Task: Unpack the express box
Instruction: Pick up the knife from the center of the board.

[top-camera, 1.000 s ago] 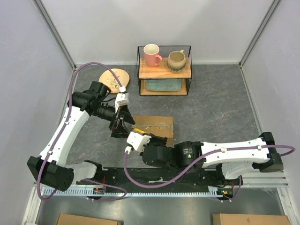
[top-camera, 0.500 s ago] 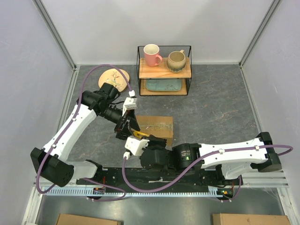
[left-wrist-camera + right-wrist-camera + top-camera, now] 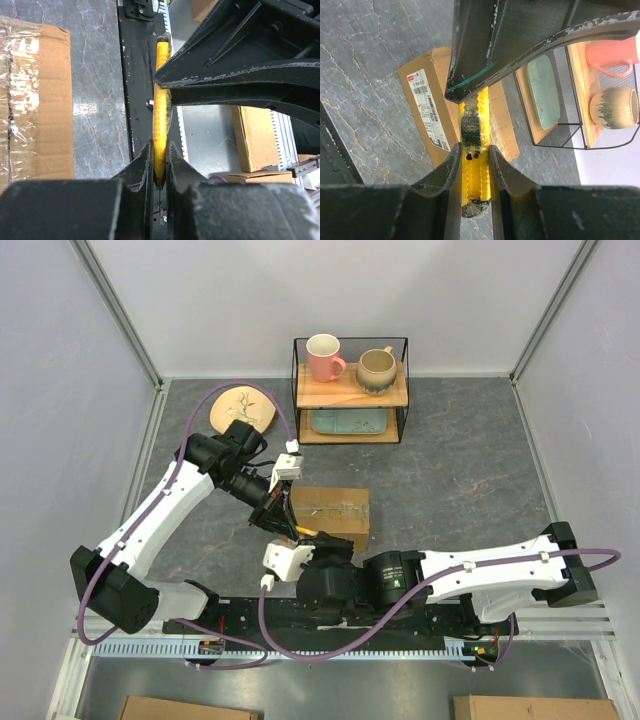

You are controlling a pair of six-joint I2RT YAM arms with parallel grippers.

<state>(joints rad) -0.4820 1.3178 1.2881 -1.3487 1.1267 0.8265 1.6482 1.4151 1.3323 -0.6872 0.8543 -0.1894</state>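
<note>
**Pinching one yellow cutter with both claws, box lying just beyond**

The left claw is pressed together on the thin edge of a yellow cutter. The right claw pinches the same cutter's grooved handle from the opposite end. The two sets of fingers nearly meet along the tool.

Directly past the claws sits the express box, flat on the table. Its long axis runs along the right claw's reach, and the taped seam follows that same line. The side with the white label is turned back toward the arm bases.

A second ago the left claw stood spread wide, already close to the cutter. Since then it has swung in toward the box and come down onto the tool. The right claw has slid slightly nearer the bases with its hold unchanged, and the box has not moved.

From above, the claws cover the box's near left corner. The left wrist view cuts the box off at the frame edge. The cutter's blade end is buried between the fingers, so I cannot tell whether the blade is out.
</note>
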